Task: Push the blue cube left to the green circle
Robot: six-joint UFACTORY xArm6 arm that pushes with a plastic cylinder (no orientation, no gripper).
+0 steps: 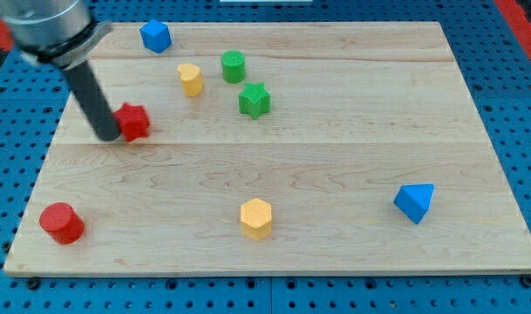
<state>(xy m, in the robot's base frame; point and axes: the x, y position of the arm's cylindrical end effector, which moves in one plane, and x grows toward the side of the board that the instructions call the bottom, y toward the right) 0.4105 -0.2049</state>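
The blue cube (155,36) sits at the view's top left of the wooden board (335,157). The green circle block (234,66) lies to its right and a little lower. My tip (109,136) is at the view's left, touching the left side of a red star-shaped block (133,121), well below the blue cube and left of the green circle.
A green star block (255,99) sits just below the green circle. A yellow block (190,78) is left of the green circle. A red cylinder (62,222) is at bottom left, a yellow hexagon (256,218) at bottom centre, a blue triangular block (415,202) at bottom right.
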